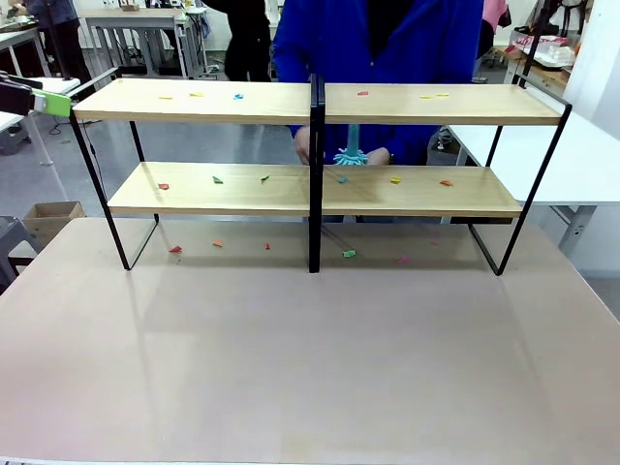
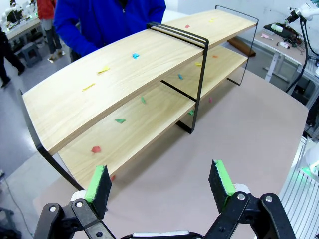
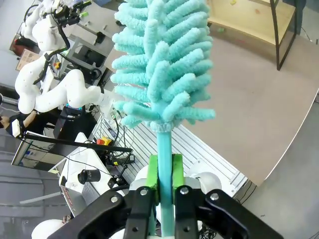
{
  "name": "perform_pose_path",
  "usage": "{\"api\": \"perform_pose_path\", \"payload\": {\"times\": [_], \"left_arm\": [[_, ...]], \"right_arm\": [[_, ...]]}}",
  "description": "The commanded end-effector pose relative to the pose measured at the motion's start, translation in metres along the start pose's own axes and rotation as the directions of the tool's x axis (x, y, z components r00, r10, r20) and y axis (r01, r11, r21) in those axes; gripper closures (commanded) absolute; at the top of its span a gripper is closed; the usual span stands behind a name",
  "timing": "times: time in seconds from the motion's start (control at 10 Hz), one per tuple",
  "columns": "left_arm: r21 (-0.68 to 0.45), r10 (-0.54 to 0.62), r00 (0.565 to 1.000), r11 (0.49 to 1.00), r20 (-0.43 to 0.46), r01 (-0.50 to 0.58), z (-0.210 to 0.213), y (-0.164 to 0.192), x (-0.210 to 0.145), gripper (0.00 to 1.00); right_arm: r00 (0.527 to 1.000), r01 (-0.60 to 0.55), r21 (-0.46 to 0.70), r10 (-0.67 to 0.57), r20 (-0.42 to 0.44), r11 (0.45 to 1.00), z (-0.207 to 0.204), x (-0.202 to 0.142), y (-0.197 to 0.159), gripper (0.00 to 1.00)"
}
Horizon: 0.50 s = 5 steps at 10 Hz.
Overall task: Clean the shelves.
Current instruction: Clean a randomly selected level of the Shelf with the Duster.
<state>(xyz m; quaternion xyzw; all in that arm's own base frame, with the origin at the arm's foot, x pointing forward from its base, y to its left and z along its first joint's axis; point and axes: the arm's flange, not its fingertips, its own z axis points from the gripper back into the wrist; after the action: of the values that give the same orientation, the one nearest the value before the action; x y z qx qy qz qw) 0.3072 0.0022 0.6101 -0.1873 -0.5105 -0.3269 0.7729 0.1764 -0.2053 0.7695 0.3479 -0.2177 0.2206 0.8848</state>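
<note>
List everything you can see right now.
shelves: one two-tier rack, light wood, black frame, on the table.
paper scraps: many, mixed colours, on both boards and the tabletop beneath.
table: one, beige.
duster: one, teal, held by its handle.
second duster: one, teal, behind the shelves' centre post.
cardboard box: one, brown, floor, left.
person: one, blue jacket, far side.
left end effector: open, empty.
right end effector: shut on duster.

A lab: white worktables (image 2: 273, 44) carrying electronics (image 2: 280, 29) and cables (image 2: 305, 50).
</note>
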Motion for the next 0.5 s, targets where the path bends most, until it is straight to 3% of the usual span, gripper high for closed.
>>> {"api": "perform_pose_path", "payload": {"times": [0.0,0.1,0.2,0.3,0.4], "left_arm": [[0.011,0.010,1.000,1.000,-0.002,-0.010,-0.002,-0.005,-0.006,0.00],[0.011,0.010,1.000,1.000,-0.002,-0.010,-0.002,-0.005,-0.006,0.00],[0.011,0.010,1.000,1.000,-0.002,-0.010,-0.002,-0.005,-0.006,0.00],[0.011,0.010,1.000,1.000,-0.002,-0.010,-0.002,-0.005,-0.006,0.00],[0.011,0.010,1.000,1.000,-0.002,-0.010,-0.002,-0.005,-0.006,0.00]], "right_arm": [[1.000,0.017,0.020,-0.017,0.019,1.000,0.000,0.003,0.008,1.00],[1.000,0.000,0.000,0.000,0.000,1.000,0.000,0.000,0.000,0.87],[0.973,-0.104,-0.030,0.096,-0.211,0.994,-0.033,-0.001,0.033,0.87],[0.926,-0.188,0.009,0.180,-0.332,0.982,-0.075,0.004,0.056,0.87],[0.898,-0.223,0.021,0.214,-0.383,0.975,-0.107,0.013,0.067,0.87]]}}
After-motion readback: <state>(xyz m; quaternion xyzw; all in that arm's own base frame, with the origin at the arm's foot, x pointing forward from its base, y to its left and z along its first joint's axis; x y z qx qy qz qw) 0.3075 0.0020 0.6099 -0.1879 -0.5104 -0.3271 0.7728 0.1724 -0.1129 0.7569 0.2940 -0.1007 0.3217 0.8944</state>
